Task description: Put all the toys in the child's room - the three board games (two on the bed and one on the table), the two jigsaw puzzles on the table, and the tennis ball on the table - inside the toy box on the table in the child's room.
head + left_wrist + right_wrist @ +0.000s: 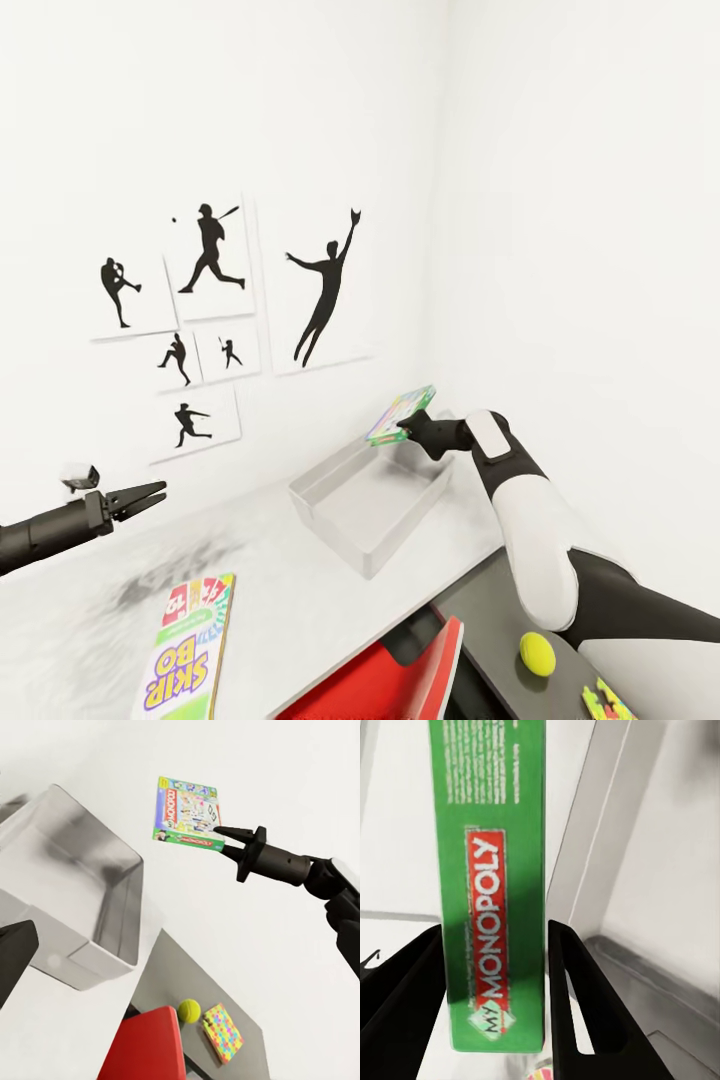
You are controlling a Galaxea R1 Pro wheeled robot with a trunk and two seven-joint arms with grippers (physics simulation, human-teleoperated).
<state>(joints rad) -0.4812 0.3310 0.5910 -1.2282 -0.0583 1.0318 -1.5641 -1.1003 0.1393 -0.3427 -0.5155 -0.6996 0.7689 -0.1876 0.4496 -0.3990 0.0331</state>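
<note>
The toy box [372, 505] sits on the counter [260, 560] near the wall corner, with the Monopoly game [401, 415] held above its far end. The Skip-Bo game [188, 650] lies nearer on the counter; the tennis ball [537, 655] and a jigsaw puzzle [606, 700] rest on the lower side unit [500, 610] to the right.

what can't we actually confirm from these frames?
- SKIP BO box: cut off by the head view's bottom edge.
- Jigsaw puzzle: partly cut by the same edge; second puzzle unconfirmed.
- Toy box floor: its near wall hides part.
- Monopoly box: right wrist view crops its top.

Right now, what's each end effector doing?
Left end effector: open, empty.
Right end effector: shut on the green-bordered Monopoly game box, above the pale grey tray.
</note>
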